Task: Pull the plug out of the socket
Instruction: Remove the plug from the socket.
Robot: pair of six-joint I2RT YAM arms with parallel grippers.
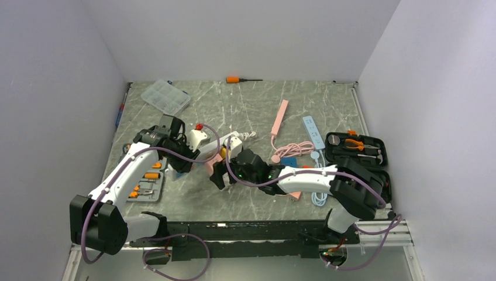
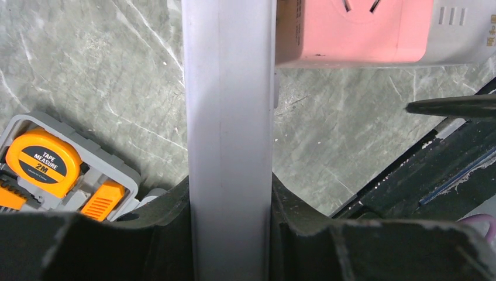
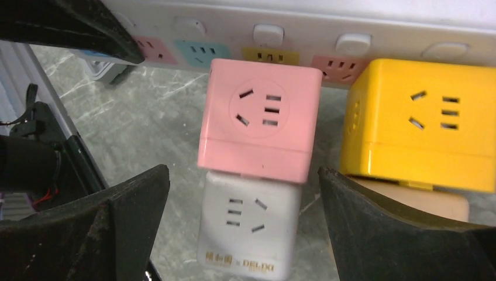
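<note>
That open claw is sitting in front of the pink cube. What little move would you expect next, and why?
Probably the right gripper should ease forward and close on the pink cube plug. Its jaws stand open with that cube ahead between them, the cube is seated in the power strip, and the left gripper is clamped on the strip, seemingly bracing it.

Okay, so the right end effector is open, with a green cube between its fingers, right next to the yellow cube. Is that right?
Not quite. The open right end effector has a pink cube between its fingers, not a green one; the right wrist view shows it. It does sit right next to the yellow cube.
</note>
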